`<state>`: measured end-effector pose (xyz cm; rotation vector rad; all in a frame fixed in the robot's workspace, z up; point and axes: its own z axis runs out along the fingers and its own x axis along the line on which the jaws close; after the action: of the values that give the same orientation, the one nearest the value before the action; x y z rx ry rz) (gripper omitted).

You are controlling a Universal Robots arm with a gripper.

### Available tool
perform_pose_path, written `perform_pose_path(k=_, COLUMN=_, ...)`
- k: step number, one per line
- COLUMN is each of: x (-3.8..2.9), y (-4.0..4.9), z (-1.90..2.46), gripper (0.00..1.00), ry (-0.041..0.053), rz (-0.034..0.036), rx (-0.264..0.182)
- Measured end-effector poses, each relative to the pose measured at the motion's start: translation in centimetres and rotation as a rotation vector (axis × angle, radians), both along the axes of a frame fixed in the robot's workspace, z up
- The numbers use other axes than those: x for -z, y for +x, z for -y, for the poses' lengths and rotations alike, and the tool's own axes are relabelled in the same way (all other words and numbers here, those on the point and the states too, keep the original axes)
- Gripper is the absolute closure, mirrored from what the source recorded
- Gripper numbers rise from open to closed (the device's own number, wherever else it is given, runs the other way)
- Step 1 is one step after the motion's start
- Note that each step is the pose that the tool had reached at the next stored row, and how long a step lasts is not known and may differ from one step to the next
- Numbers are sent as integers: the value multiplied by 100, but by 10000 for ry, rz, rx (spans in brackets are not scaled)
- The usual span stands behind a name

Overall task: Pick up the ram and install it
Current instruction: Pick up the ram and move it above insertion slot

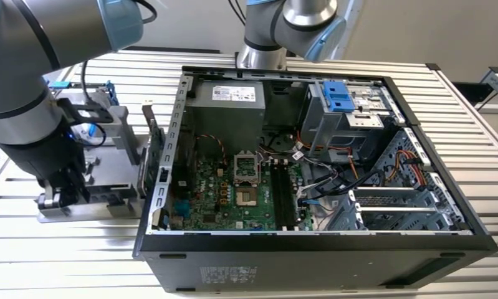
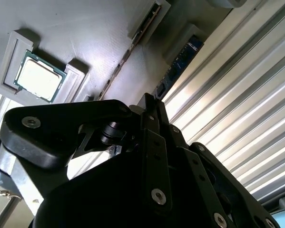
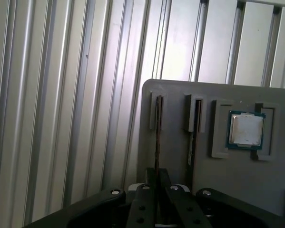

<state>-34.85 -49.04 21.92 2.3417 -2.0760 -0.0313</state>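
The ram stands on its edge in a slot of a grey holder, thin and dark, and also appears as a long narrow strip in the second wrist view. My gripper sits right over one end of it, its black fingers drawn close on either side, shut on the ram, which still sits in its slot. In the exterior view the gripper hangs low over the holder, at the exterior view's left of the open computer case. The black memory slots lie on the motherboard inside.
A second stick stands in the neighbouring slot, blue-green in the second wrist view. A processor lies in a recess of the holder. An upright card stands between holder and case. The table is ribbed metal.
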Motion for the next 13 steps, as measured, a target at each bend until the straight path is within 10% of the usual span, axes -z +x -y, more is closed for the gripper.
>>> perform_pose_path(k=13, x=-110, y=1, z=0, gripper=100, ry=1, rz=1, rx=-1)
